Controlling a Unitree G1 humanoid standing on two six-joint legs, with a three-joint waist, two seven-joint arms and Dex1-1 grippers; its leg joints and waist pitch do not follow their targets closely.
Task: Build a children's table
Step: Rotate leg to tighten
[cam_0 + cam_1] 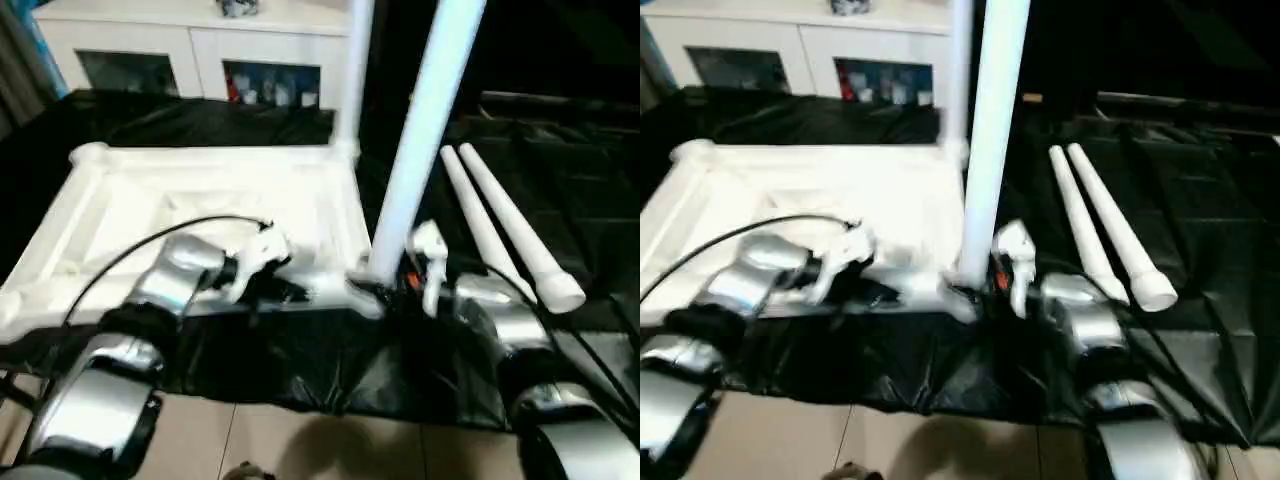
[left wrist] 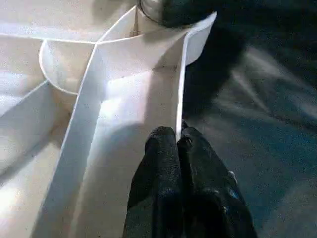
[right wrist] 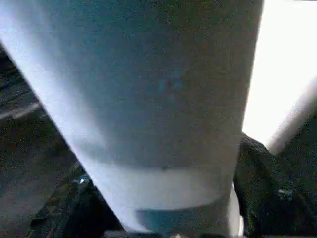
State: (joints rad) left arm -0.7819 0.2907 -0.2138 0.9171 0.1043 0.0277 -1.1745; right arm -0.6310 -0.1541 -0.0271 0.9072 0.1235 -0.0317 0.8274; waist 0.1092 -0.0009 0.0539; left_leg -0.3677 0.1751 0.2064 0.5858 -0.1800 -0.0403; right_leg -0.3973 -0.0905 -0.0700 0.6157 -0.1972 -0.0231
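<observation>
The white tabletop (image 1: 200,190) lies underside up on a black sheet. One white leg (image 1: 355,70) stands in its far right corner socket. A second leg (image 1: 420,130) rises, leaning a little right, from the near right corner socket (image 1: 365,290). My right gripper (image 1: 400,275) is closed around that leg's base, with a black finger (image 3: 267,183) against its side. My left gripper (image 2: 179,136) is shut on the thin wall of the tabletop's near rim, a short way left of that corner. Two more legs (image 1: 510,225) lie side by side on the sheet to the right.
The black sheet (image 1: 330,360) covers the work surface and hangs over its near edge above a tiled floor (image 1: 300,440). A white cabinet with glass doors (image 1: 200,50) stands behind the tabletop. A black cable (image 1: 130,255) arcs over my left forearm.
</observation>
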